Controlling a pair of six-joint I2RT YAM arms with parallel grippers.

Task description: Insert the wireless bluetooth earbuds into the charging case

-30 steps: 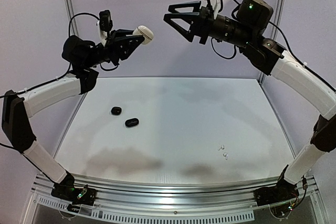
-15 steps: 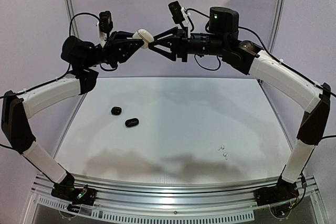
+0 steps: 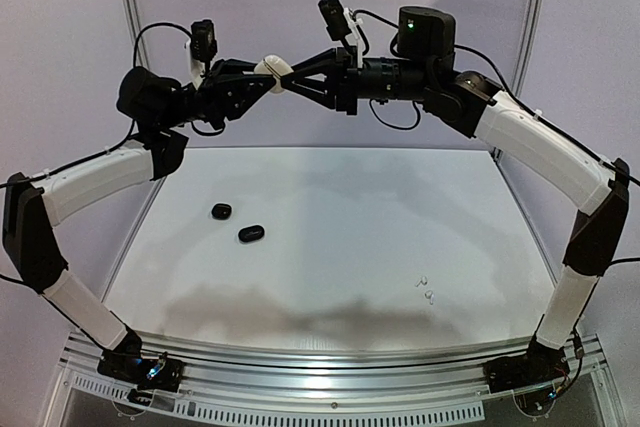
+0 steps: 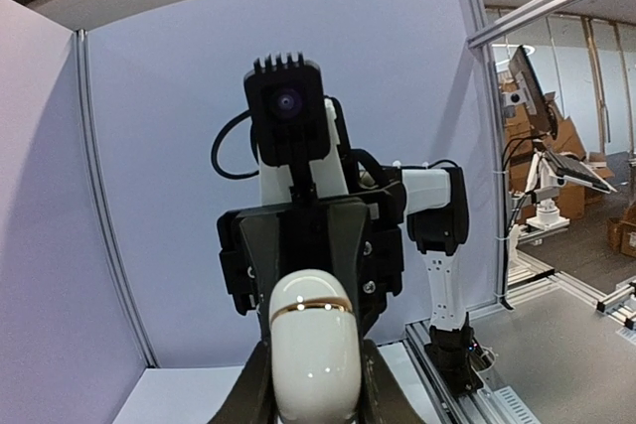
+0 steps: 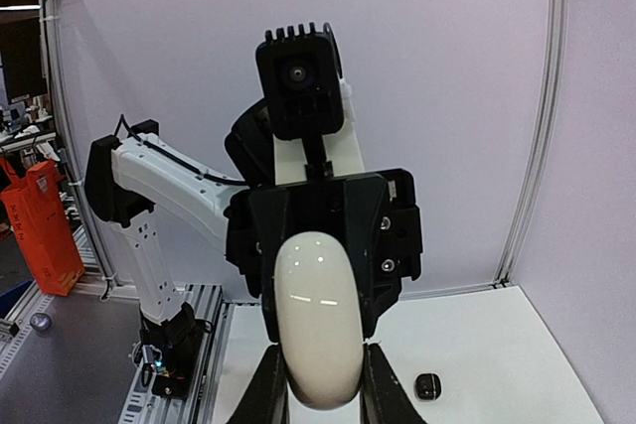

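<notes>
L gripper [image 3: 266,74] clamped on white case [image 3: 272,67], high above table [image 3: 350,197], R gripper [image 3: 284,79] clamped on opposite end

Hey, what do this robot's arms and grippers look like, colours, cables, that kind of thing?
The left arm and right arm match: white links joined by black joints. The left gripper and right gripper are black, with two angular tapering fingers, and each carries a black camera with a finned top. Black cables loop by the wrists. A green light glows on the right arm.
</notes>
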